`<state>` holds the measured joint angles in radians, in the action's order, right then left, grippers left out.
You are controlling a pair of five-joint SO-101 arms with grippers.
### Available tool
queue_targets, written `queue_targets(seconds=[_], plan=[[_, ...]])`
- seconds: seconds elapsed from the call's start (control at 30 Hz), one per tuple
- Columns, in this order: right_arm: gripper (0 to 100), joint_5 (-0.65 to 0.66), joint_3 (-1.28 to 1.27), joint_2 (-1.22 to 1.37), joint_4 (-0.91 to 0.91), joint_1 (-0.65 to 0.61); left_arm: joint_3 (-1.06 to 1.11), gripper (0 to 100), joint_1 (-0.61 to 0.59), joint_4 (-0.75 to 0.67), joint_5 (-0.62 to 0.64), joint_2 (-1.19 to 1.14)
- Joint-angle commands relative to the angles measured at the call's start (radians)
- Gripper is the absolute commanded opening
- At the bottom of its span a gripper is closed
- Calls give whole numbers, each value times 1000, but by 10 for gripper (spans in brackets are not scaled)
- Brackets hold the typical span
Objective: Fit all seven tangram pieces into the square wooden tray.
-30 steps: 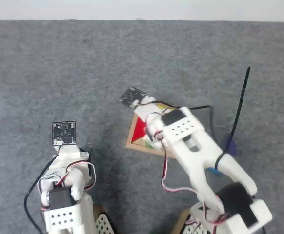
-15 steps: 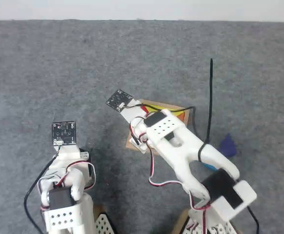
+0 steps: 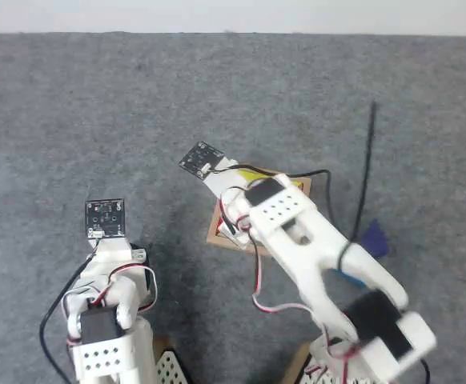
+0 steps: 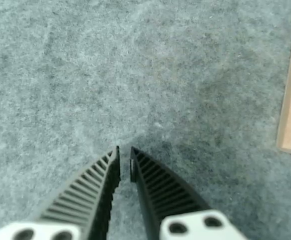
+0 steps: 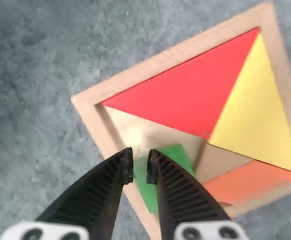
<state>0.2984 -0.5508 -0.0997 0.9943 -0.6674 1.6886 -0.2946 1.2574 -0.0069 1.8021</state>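
I see right pincer [image 5: 139, 165] nearly pressed together above green piece [image 5: 178, 156] in tray [image 5: 185, 52], mid-frame overhead; left pincer [image 4: 124, 162] same, over carpet [image 4: 135, 60] lower left.

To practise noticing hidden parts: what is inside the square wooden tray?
Inside the tray: a red triangle, a yellow triangle, an orange piece and bare wood. A green piece is partly covered by the right gripper, hiding its full shape.

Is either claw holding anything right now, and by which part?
Nothing is held. The left claw is shut over bare carpet; the right claw is shut with its tips above the green piece in the tray.
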Motion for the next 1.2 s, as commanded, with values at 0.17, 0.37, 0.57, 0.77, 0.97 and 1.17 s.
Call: queue_targets(seconds=[0.17, 0.37, 0.57, 0.77, 0.97, 1.17], plan=[[72, -178, -198, -348, 7, 125, -5, 36, 6, 3, -5, 17], [72, -308, -293, -357, -107, 329, -5, 36, 6, 3, -5, 17], [94, -511, -315, -355, -166, 265, -5, 36, 6, 3, -5, 17], [98, -505, -301, -248, -171, 229, -5, 36, 6, 3, -5, 17], [98, -505, -218, -110, -171, 229, -5, 36, 6, 3, -5, 17], [98, -505, -104, -10, -171, 223, -5, 36, 6, 3, -5, 17]])
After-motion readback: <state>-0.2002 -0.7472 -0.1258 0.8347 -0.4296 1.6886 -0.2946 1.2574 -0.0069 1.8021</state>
